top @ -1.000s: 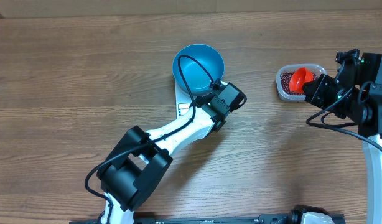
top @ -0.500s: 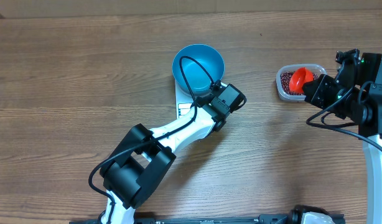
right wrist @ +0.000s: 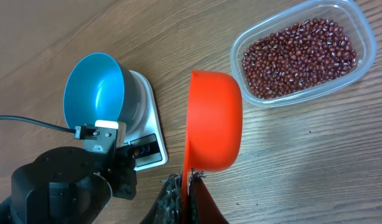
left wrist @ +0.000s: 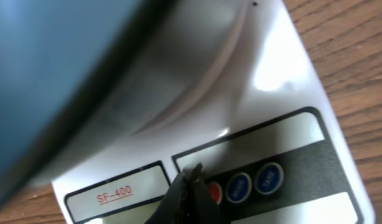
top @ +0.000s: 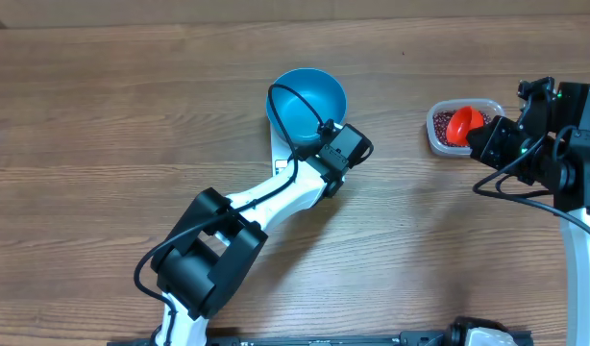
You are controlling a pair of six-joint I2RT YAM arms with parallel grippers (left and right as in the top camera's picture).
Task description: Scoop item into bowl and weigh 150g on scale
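The blue bowl [top: 307, 101] stands on the white scale [top: 282, 161]; I cannot see any beans in it. My left gripper [left wrist: 193, 175] is shut, its tips just above the scale's [left wrist: 278, 68] panel beside a red button [left wrist: 215, 193]. The bowl [left wrist: 48, 74] is a blur at the upper left of that view. My right gripper [right wrist: 190, 180] is shut on the handle of the red-orange scoop [right wrist: 214, 121], which hangs on edge beside the clear tub [right wrist: 360, 28] of dark red beans [right wrist: 300, 56]. From overhead the scoop [top: 463, 122] overlaps the tub [top: 437, 135].
Two blue buttons [left wrist: 253, 182] sit right of the red one. The left arm [top: 218, 250] stretches from the front edge to the scale, a black cable [top: 300, 120] looping over the bowl. The right arm [top: 564, 154] fills the right side.
The left wrist has shifted slightly left over the scale's panel. The right arm and scoop have not moved.
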